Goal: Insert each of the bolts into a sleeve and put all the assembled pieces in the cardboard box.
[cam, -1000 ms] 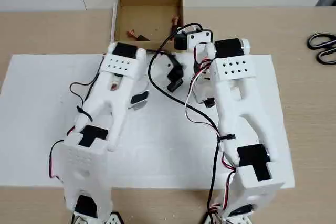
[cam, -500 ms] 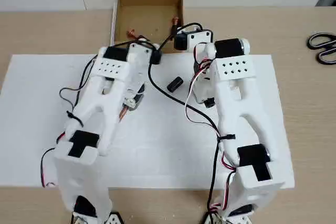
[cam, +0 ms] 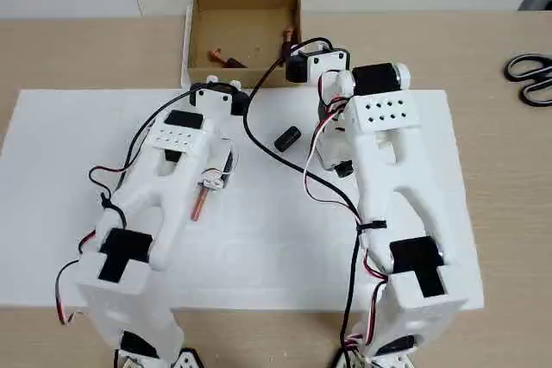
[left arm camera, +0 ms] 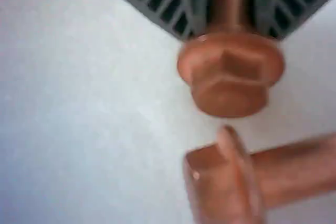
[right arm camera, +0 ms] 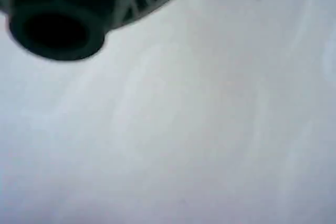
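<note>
My left gripper (left arm camera: 229, 9) is shut on a copper bolt (left arm camera: 231, 72), its shaft between the grey jaws and its hex head sticking out. A second copper bolt (left arm camera: 247, 182) lies on the white sheet just below it. In the high view the left gripper (cam: 210, 182) hangs over the sheet's left-centre, and a bolt (cam: 199, 207) shows at its tip. My right gripper (cam: 342, 166) holds a black sleeve (right arm camera: 55, 30) low over the sheet. A loose black sleeve (cam: 287, 138) lies between the arms. The cardboard box (cam: 200, 23) at the back holds assembled pieces (cam: 222, 59).
A white sheet (cam: 259, 247) covers the middle of the wooden table. Black cables loop from the arms across the sheet near the box. Scissors (cam: 530, 77) lie at the far right edge of the table.
My left arm has drawn back from the box edge toward the front left, carrying the copper bolt. The loose black sleeve has stayed in place. The right arm has kept still.
</note>
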